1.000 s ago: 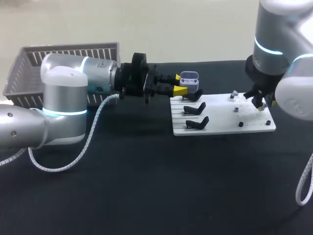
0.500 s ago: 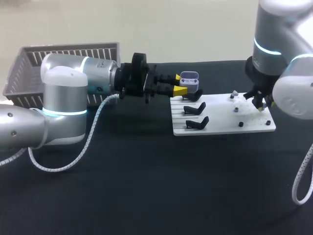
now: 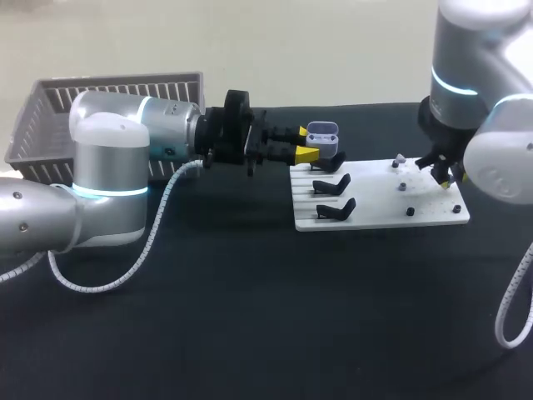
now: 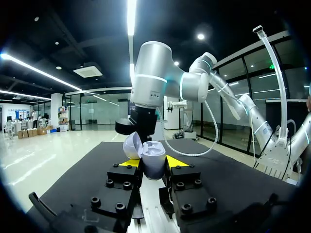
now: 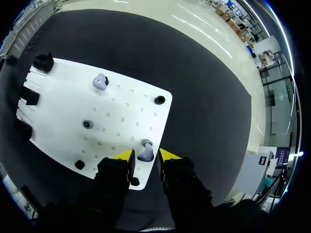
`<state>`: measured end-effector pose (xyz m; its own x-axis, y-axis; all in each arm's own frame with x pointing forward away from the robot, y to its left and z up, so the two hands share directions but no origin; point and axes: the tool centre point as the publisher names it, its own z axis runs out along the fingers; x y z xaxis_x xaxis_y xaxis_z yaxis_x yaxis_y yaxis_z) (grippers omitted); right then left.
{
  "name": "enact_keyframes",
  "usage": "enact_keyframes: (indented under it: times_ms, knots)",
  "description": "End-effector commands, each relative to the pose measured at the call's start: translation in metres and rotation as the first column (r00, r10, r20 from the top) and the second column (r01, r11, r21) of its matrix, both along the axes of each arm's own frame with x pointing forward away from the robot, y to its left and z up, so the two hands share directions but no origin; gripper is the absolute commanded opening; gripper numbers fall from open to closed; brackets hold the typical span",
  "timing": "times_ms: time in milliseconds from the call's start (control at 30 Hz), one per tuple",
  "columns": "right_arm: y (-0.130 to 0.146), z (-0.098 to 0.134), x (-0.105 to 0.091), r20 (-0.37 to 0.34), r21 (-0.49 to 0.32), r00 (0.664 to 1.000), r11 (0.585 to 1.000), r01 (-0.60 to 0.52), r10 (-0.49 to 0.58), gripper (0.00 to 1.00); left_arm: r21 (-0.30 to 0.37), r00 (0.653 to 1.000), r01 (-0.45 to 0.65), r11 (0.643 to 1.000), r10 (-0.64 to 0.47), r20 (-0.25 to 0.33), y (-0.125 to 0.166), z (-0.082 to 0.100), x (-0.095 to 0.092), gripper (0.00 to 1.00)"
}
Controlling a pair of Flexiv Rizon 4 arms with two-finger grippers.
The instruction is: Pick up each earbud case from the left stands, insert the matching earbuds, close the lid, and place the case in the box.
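1. Basket (image 3: 108, 100) sits at the far left of the surface (image 3: 250, 317), behind the left arm.
2. Board (image 3: 379, 218) lies on the surface, right of middle.
3. Stands (image 3: 332, 197) line the board's left part; pegs (image 3: 410, 211) stand on its right part.
4. Left end effector (image 3: 306, 143) is at the board's far left corner, with the earbud case (image 3: 322, 137) clamped between its fingers.
5. Right end effector (image 5: 142, 156) is over the board's right part, with an earbud (image 5: 146, 151) gripped between its fingers, near the board's edge.
6. Second earbud (image 5: 100, 81) lies on the board, ahead of the right end effector, between it and the stands.
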<state>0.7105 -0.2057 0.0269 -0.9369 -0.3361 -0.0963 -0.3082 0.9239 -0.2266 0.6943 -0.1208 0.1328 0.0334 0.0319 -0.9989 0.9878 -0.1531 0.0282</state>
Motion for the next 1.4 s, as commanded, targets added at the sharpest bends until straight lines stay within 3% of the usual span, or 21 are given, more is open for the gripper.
enact_keyframes:
  times_ms: [33, 567, 667, 767, 867, 1200, 1400]
  knots:
    - [0.0, -0.002, 0.0, 0.007, -0.006, 1.0, 1.0, 0.002, -0.002, 0.29, -0.001, 1.0, 0.0, 1.0, 0.0, 0.001, 0.0, -0.001, 0.0, 0.0]
    - [-0.003, -0.008, 0.003, 0.0, -0.013, 1.0, 1.0, 0.007, -0.007, 0.26, -0.001, 1.0, 0.0, 1.0, 0.0, 0.001, 0.0, -0.001, 0.0, 0.0]
    - [-0.003, -0.008, 0.003, 0.006, -0.017, 1.0, 1.0, 0.004, -0.004, 0.19, -0.001, 1.0, 0.0, 1.0, 0.0, 0.001, 0.0, -0.001, 0.0, 0.0]
    - [-0.003, -0.006, 0.004, 0.016, -0.024, 1.0, 1.0, 0.003, -0.003, 0.0, -0.001, 1.0, 0.0, 1.0, 0.0, 0.001, 0.0, -0.001, 0.0, 0.0]
    - [-0.002, -0.002, 0.001, 0.023, -0.031, 1.0, 1.0, 0.006, -0.005, 0.0, -0.001, 1.0, 0.0, 1.0, 0.0, 0.001, 0.0, -0.001, 0.0, 0.0]
    - [0.014, 0.039, -0.03, 0.043, -0.026, 0.997, 0.997, 0.072, -0.071, 0.0, -0.001, 1.0, 0.0, 1.0, 0.0, 0.001, 0.0, -0.001, 0.0, 0.0]
    - [0.044, 0.081, -0.053, 0.067, 0.059, 0.987, 0.988, 0.143, -0.147, 0.0, -0.001, 1.0, 0.0, 1.0, 0.0, 0.001, 0.0, -0.001, 0.0, 0.0]
